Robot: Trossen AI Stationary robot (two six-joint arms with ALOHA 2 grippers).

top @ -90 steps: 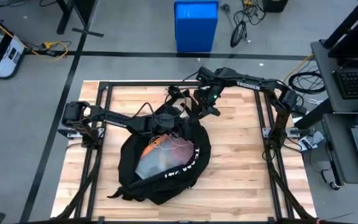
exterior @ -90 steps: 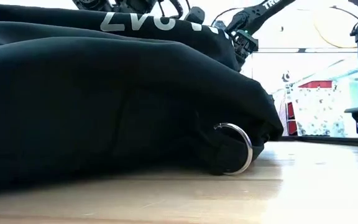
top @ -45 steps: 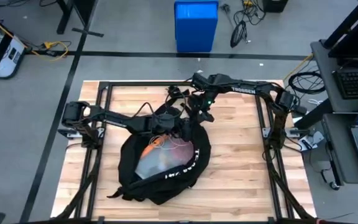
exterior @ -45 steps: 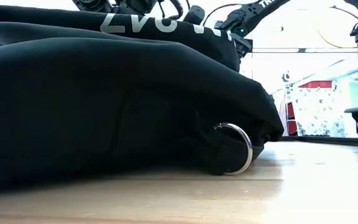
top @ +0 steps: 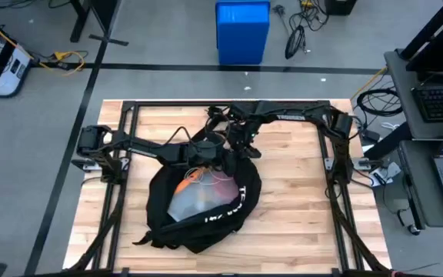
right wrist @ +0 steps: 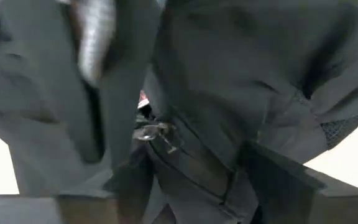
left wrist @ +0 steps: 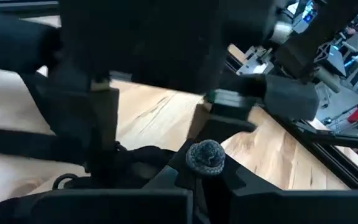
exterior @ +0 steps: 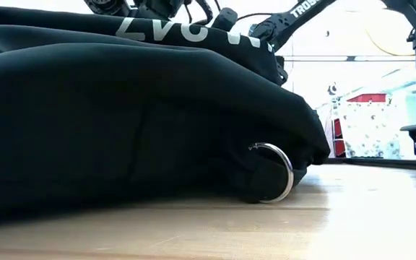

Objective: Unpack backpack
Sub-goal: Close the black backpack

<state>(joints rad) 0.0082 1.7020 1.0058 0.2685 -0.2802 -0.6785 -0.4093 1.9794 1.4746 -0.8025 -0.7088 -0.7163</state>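
The black backpack (top: 202,204) lies flat on the wooden table, its white lettering (exterior: 186,29) along one side. Its mouth gapes upward, showing an orange item (top: 189,183) and a pale, clear-wrapped item (top: 194,201) inside. My left gripper (top: 208,154) is shut at the far rim of the mouth. My right gripper (top: 241,142) stands open just right of it over the backpack's far end, where the straps (top: 220,117) trail onto the table. Black fabric and a zipper (right wrist: 157,134) fill the space between its fingers. My left gripper holds the backpack's far rim (left wrist: 166,168), coming level from the table's left. The black fabric bunches over its fingers beside a round knitted pull (left wrist: 207,155), so the hold itself is hidden. My right gripper has strap fabric (right wrist: 197,162) between its spread fingers; I cannot tell whether it touches.
A black metal frame (top: 129,115) borders the table. A blue bin (top: 242,31) stands on the floor beyond the far edge. A metal ring (exterior: 274,173) on the backpack's near end rests on the wood. Bare wood (top: 306,192) lies right of the backpack.
My right gripper has gone toward the table's left edge and a little nearer, closing on the backpack's far end beside my left gripper. In the low view it has sunk behind the backpack. The backpack has stayed put.
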